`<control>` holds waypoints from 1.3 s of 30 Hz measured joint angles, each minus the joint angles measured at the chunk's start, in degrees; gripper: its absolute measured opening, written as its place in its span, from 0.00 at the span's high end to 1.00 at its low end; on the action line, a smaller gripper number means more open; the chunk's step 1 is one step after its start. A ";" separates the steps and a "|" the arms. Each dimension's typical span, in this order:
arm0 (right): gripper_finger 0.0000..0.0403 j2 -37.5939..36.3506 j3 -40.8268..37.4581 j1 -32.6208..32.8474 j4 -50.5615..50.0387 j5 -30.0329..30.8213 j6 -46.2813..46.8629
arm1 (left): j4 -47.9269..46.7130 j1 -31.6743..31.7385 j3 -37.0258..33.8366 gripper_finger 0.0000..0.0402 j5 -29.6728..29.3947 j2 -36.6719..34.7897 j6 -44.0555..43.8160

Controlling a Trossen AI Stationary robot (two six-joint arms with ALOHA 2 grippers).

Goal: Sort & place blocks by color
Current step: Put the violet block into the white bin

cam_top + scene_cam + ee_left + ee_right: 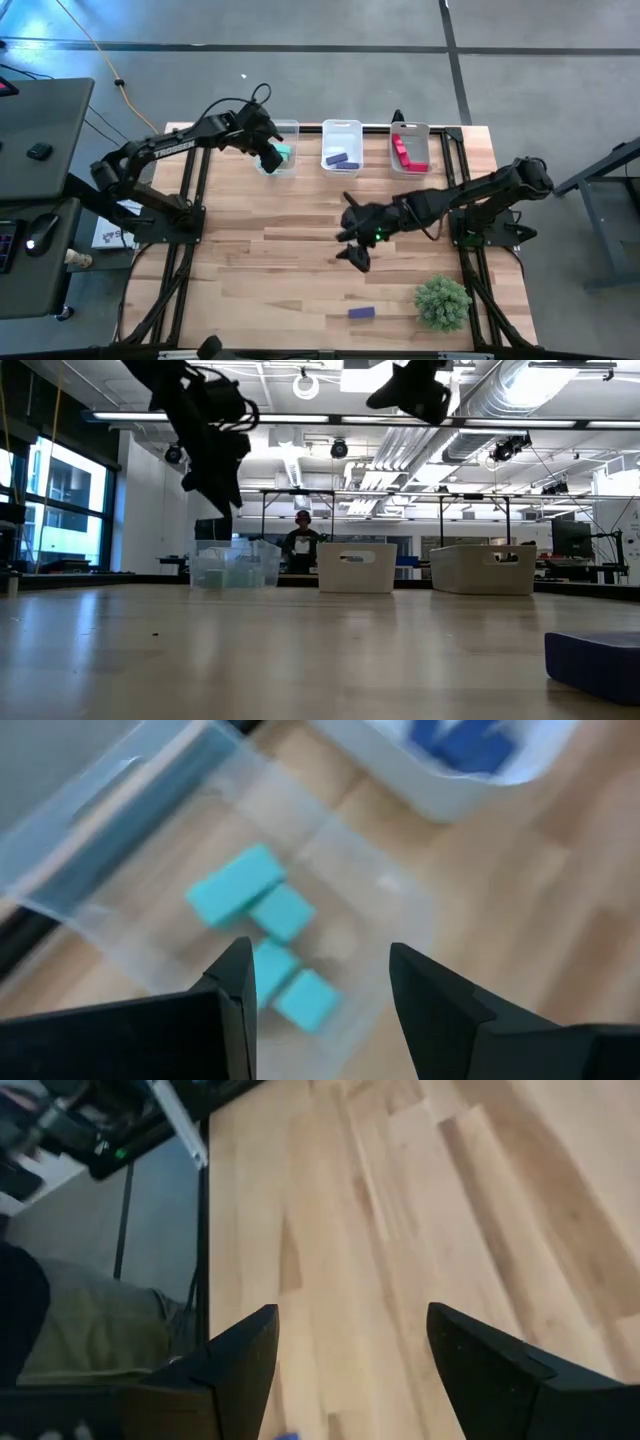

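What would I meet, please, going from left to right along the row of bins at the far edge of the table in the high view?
Left gripper over the clear bin of teal blocks → middle bin with purple blocks → right bin with red blocks.

Even, bright indoor light fills the scene, coming from ceiling strip lights [330, 418] seen in the low view, with daylight glaring through windows [55, 510] at that view's edge. Shadows on the wooden table [280, 270] are faint and soft, and the arms stand as dark silhouettes against the lit ceiling. The left wrist view is smeared with blur around the teal blocks [265, 945] and clear bin [130, 830], and the purple block [595, 660] near the low camera is out of focus.
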 joint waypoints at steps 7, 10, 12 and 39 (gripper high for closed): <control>0.39 0.00 0.00 6.59 -1.00 4.86 1.30 | -0.91 -6.14 0.00 0.65 4.72 -5.93 -9.00; 0.39 0.04 0.00 9.12 -1.82 5.62 2.33 | -1.32 -9.79 0.00 0.65 4.72 -8.08 -12.55; 0.39 0.41 0.00 10.86 -2.51 6.21 2.63 | -2.49 -12.23 0.00 0.65 4.74 -9.08 -15.11; 0.39 16.02 0.00 23.76 -3.73 7.77 2.66 | -3.53 -35.12 0.00 0.65 2.69 -11.13 -40.62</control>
